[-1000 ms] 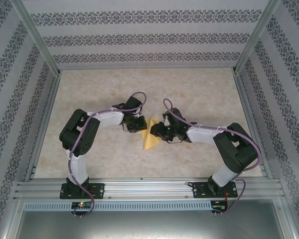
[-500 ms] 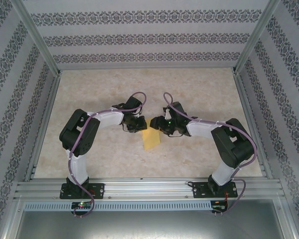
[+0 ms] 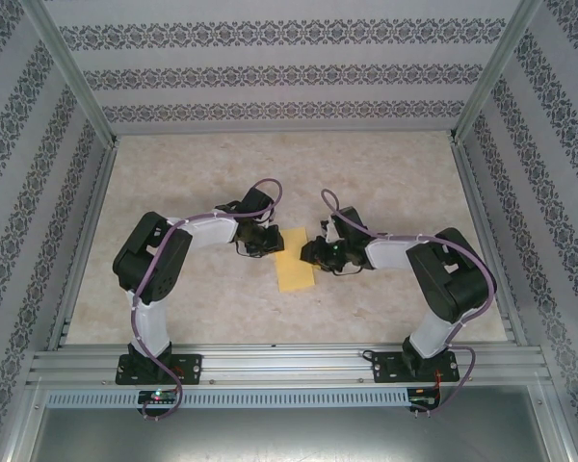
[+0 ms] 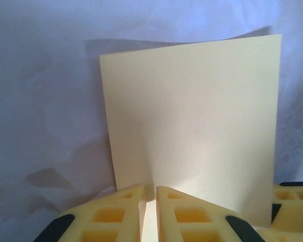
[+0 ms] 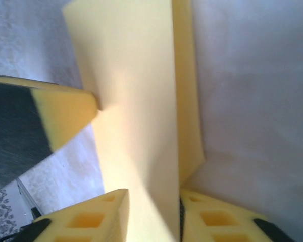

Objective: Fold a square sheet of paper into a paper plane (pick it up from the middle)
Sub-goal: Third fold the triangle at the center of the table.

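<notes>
The sheet of paper (image 3: 295, 270) rests mid-tabletop (image 3: 385, 173), apparently folded in half. At its 10 o'clock, the left hand (image 4: 150, 201) presses down on one edge. The right hand (image 5: 152, 196) straddles it at 2 o'clock, grip indeterminate. Nose and wing folds remain.

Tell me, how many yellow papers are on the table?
1. The yellow paper lies in the middle of the table, folded over on itself. Another sheet could be hidden underneath.

Marbled tbl (image 3: 385, 173), patterned walls (image 3: 270, 72)
</notes>
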Controlling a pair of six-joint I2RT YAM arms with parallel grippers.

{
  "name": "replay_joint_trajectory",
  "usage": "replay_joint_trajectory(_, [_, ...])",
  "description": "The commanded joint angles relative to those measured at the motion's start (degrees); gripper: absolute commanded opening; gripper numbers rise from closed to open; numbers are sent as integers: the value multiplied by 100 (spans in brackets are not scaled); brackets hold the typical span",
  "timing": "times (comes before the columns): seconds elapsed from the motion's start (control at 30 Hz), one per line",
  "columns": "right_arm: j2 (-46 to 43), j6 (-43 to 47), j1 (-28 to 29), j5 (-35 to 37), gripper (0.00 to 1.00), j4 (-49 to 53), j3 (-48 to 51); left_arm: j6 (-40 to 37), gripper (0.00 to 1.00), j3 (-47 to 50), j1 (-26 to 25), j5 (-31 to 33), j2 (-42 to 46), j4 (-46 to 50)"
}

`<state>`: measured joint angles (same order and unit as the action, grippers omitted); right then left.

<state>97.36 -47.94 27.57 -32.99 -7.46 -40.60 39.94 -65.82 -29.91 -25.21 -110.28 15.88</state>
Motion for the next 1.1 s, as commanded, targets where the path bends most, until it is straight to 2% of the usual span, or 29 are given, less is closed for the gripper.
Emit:
replay_joint_trajectory(0.0, [-170,-219,125,76,25,-273,96,-305,18,206,-33,-30,100,266])
replay_joint_trajectory(0.17, [-196,-303,110,236,18,-283,153,-526,20,214,-35,8,356,354])
replay_joint_trajectory(0.23, [-165,-288,90,138,23,-304,160,-549,20,176,-33,-7,390,395])
replay_joint_trajectory(0.3, [-201,-309,71,74,33,-335,197,-560,20,103,-33,-10,376,483])
replay_joint_trajectory(0.53, [-324,-471,-2,-99,33,-840,569,-682,23,350,-42,174,812,392])
replay_joint_trajectory(0.6, [-343,-583,-37,-77,40,-1110,781,-681,24,498,-50,278,938,310])
replay_joint_trajectory(0.73, [-324,-852,-166,-376,40,-1966,1154,-585,24,727,-76,392,1139,136])
replay_joint_trajectory(0.93, [73,-1096,-199,-721,42,-2537,1080,-567,24,745,-107,485,1215,91])
replay_joint_trajectory(1.07, [106,-1094,-202,-713,42,-2442,986,-654,24,671,-108,501,1165,34])
